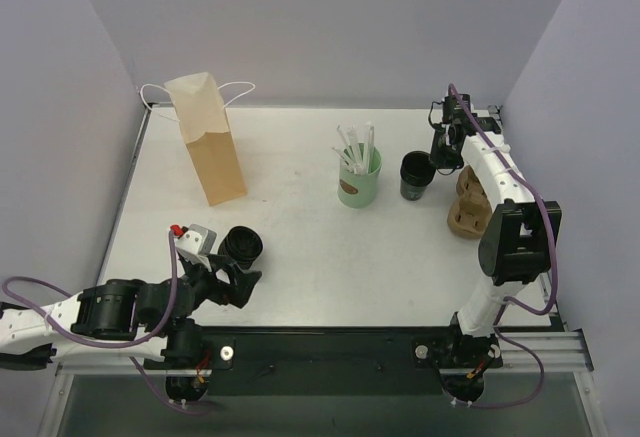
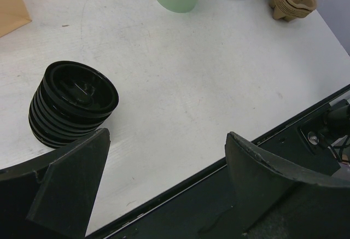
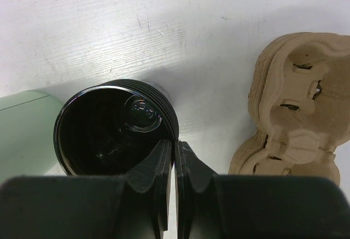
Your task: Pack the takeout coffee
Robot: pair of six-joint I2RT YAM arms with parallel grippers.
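The takeout coffee [image 1: 414, 177], a black cup with a ridged rim, stands at the right rear of the table, beside the green cup. My right gripper [image 1: 434, 163] comes down on its right edge. In the right wrist view the gripper [image 3: 175, 144] is shut, pinching the rim of the cup [image 3: 109, 129], with one finger inside the open cup and one outside. My left gripper [image 1: 236, 281] hovers low at the near left and stands wide open [image 2: 167, 136] with nothing between its fingers. It is just in front of the lid stack.
A stack of ringed black lids [image 1: 242, 245] [image 2: 71, 103] lies by the left gripper. A mint-green cup with white straws [image 1: 358, 181] stands mid-table. A brown paper bag [image 1: 206, 139] stands at the back left. Brown pulp cup carriers [image 1: 468, 207] [image 3: 295, 113] lie right of the coffee.
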